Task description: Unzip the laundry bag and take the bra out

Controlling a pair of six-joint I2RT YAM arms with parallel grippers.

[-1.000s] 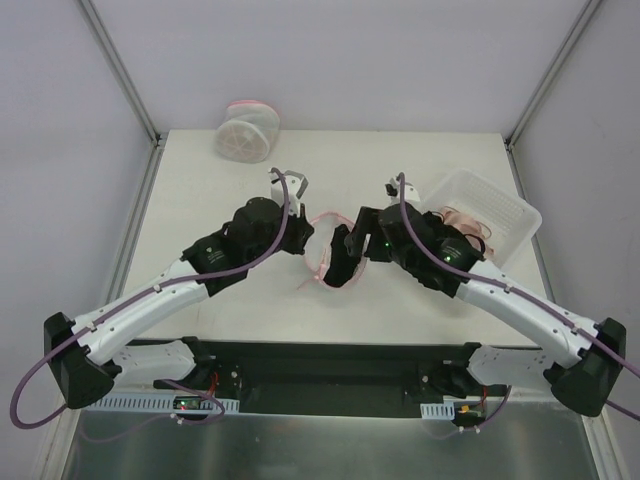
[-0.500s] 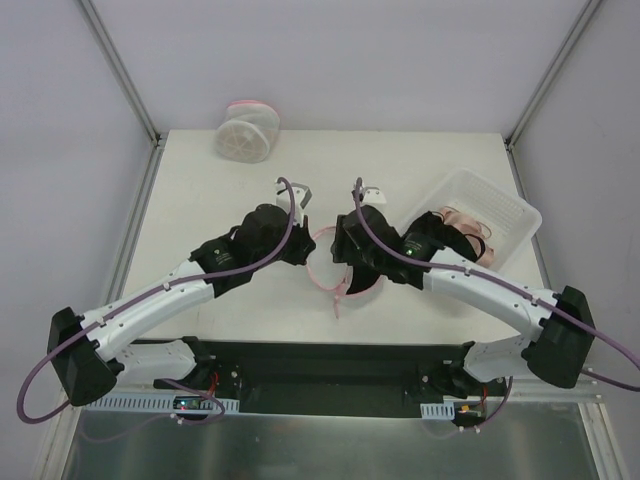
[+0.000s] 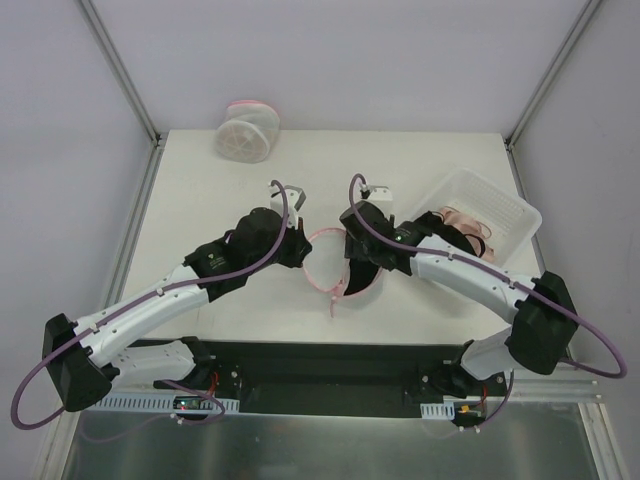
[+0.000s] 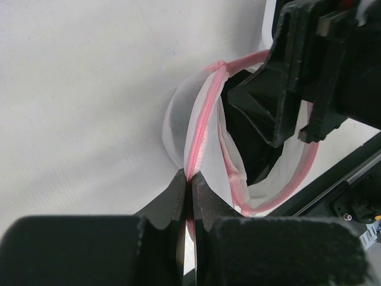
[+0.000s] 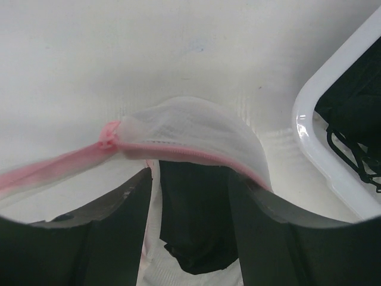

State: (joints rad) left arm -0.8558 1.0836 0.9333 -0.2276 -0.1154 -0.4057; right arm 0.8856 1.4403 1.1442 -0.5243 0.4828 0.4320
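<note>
Tech: Right gripper (image 5: 189, 179) has lowered into the floppy translucent white mesh laundry bag (image 5: 190, 128), jaws part open, holding nothing.
Lead: Left gripper (image 4: 189, 179)?
Tech: Clamped tight on the bag's pink zipper rim (image 4: 202, 119). Bag lies on the white table (image 3: 200, 180), between both grippers.

Laundry bag (image 3: 324, 261) sits mid-table (image 3: 200, 200), left gripper (image 3: 303, 250) at its left rim, right gripper (image 3: 356, 272) inside it. Basket (image 3: 515, 200) holding clothes (image 3: 458, 222) just right, drum bag (image 3: 247, 130) back-left.
</note>
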